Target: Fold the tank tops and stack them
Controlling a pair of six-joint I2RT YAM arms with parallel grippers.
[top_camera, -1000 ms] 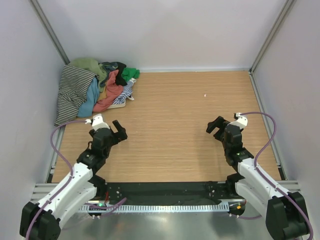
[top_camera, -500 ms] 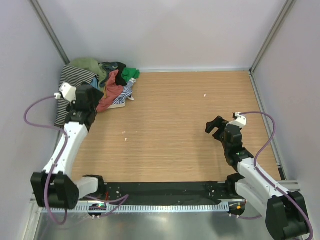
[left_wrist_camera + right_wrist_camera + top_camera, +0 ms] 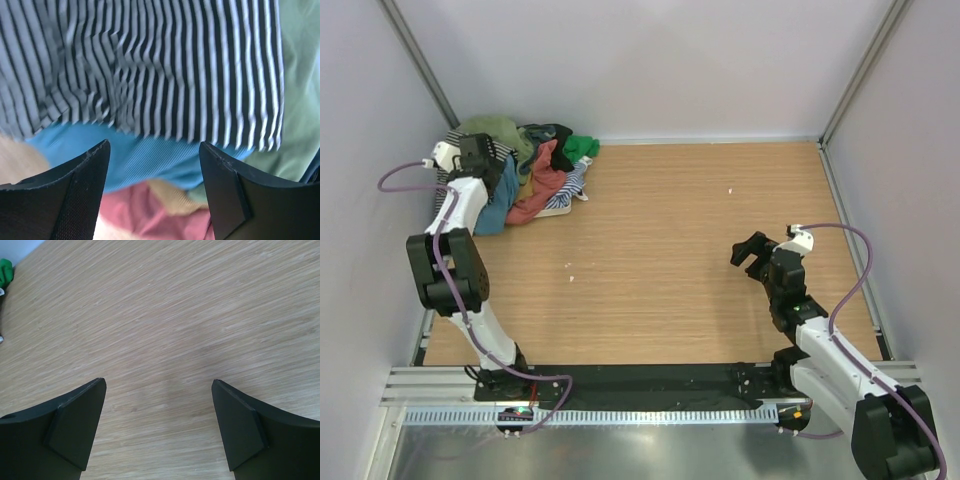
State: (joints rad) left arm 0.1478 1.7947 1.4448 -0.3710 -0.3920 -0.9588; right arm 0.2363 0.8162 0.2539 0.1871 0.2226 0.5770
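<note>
The tank tops lie in a heap (image 3: pixel 530 170) in the table's back left corner. In the left wrist view I see the black-and-white striped one (image 3: pixel 150 65) over a teal-blue one (image 3: pixel 145 160), with coral (image 3: pixel 145 210) below and pale olive (image 3: pixel 300 100) at the right. My left gripper (image 3: pixel 485 155) hovers over the heap's left side. It (image 3: pixel 154 145) is open, its fingers apart above the teal cloth, and nothing sits between them. My right gripper (image 3: pixel 752 250) stands open over bare wood (image 3: pixel 159 382) at the right, far from the heap.
The wooden table (image 3: pixel 670 220) is walled in by white panels on three sides, and the heap rests against the left wall. A bright green piece (image 3: pixel 582 147) marks the heap's right end. A small white speck (image 3: pixel 570 265) lies on the wood.
My left arm has swung from the near left of the table up to the heap in the back corner, and its jaws have narrowed somewhat. The right arm has stayed still.
</note>
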